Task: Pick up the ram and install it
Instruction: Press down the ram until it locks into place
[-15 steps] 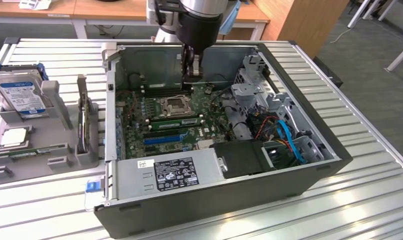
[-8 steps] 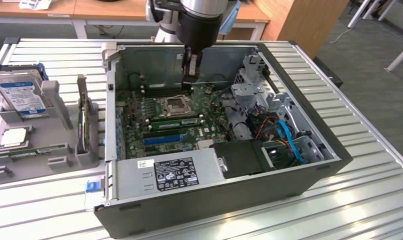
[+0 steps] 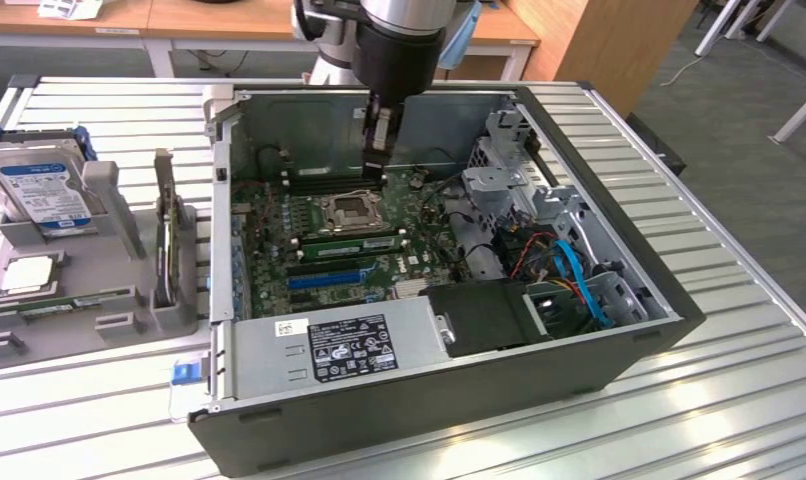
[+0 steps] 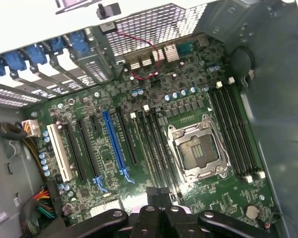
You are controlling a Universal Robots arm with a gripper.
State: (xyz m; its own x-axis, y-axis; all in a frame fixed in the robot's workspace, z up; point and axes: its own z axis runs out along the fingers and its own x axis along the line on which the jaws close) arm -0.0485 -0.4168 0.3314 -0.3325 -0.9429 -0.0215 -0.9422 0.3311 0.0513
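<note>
In the exterior view, the end effector (image 3: 380,150) hangs inside the open computer case (image 3: 617,330) on the table (image 3: 723,400), fingers together, above the motherboard (image 3: 363,230). The ram (image 3: 354,240) sits in a slot beside the processor socket (image 3: 350,207). In the wrist view, the end effector (image 4: 158,198) is over the motherboard (image 4: 154,148).

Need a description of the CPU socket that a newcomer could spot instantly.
Start at the open computer case and look down at its green motherboard. Near the board's middle sits the CPU socket. It is a square with a shiny silver metal frame, unlike the long narrow slots, black and blue, lying beside it.
</note>
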